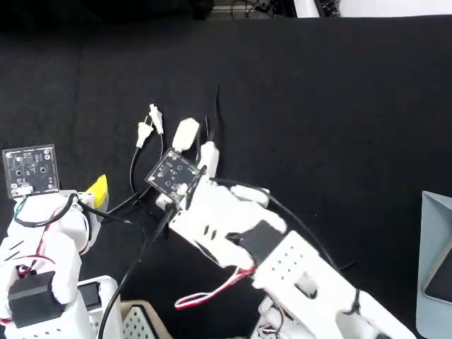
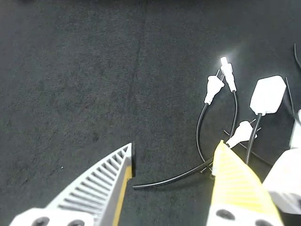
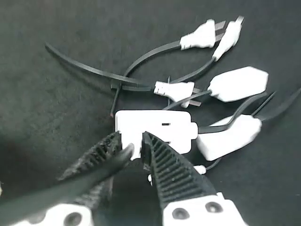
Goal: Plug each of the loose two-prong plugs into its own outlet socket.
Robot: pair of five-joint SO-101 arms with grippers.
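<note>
I see a tabletop [image 2: 70, 70] under matt black cloth, slightly fuzzy. The plugs [image 2: 212, 89] are glossy white plastic with bare metal prongs; their cords [image 2: 201, 127] have smooth black sheathing. The outlet block [image 3: 155, 129] is smooth white plastic. My left claw [image 2: 175, 146] is ribbed plastic, white and yellow.

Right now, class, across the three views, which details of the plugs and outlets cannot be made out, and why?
Right wrist view: the right gripper covers the near edge of the outlet block, hiding any slots there.
High view: the right arm is over that block, hiding most of it.
Left wrist view: glare washes out one plug, so its prongs are unreadable.
</note>
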